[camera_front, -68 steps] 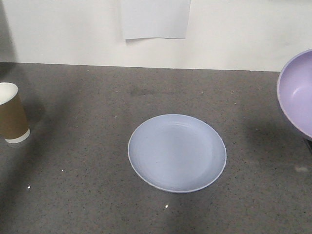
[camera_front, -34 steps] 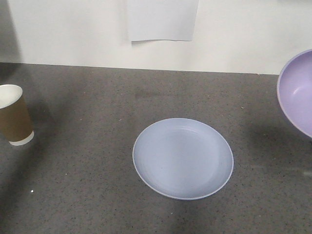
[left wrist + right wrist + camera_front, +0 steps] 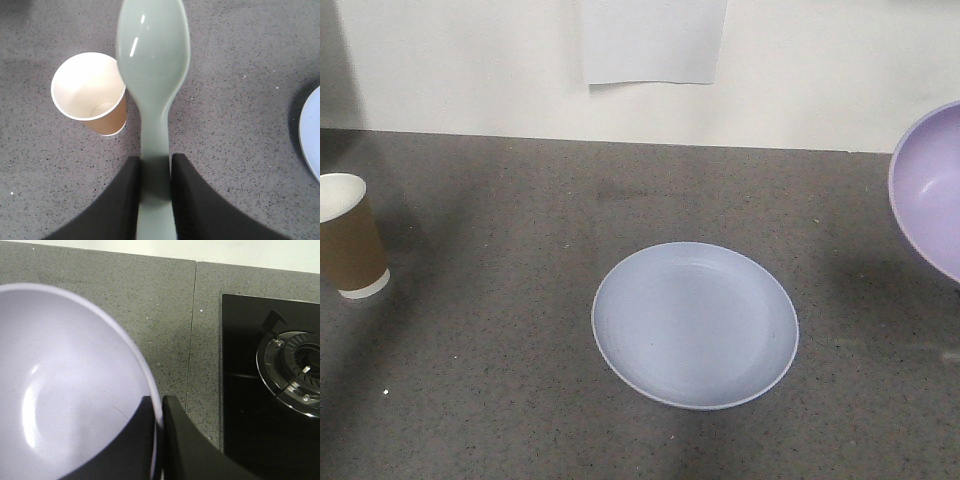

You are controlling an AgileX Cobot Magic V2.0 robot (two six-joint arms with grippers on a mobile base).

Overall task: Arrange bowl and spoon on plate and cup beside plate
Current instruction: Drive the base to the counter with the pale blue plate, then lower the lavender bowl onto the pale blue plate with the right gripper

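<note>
The pale blue plate (image 3: 695,325) lies empty mid-counter. At the left edge stands the brown paper cup (image 3: 350,248), upright and empty; the left wrist view shows this cup (image 3: 92,95) left of the mint-green spoon (image 3: 154,65). My left gripper (image 3: 155,167) is shut on the spoon's handle and holds it above the counter. The lavender bowl (image 3: 930,190) hangs tilted at the right edge. My right gripper (image 3: 159,407) is shut on the bowl (image 3: 65,385), pinching its rim, one finger inside and one outside.
A dark speckled counter (image 3: 520,190) runs back to a white wall with a paper sheet (image 3: 653,40) on it. To the right of the bowl, a black cooktop (image 3: 245,390) with a gas burner (image 3: 295,370) is set into the counter. The plate's edge (image 3: 310,135) shows right of the spoon.
Between the oldest frame and half a second ago the front view shifted slightly, moving everything but the held bowl right and down. Since then nothing has visibly moved.
</note>
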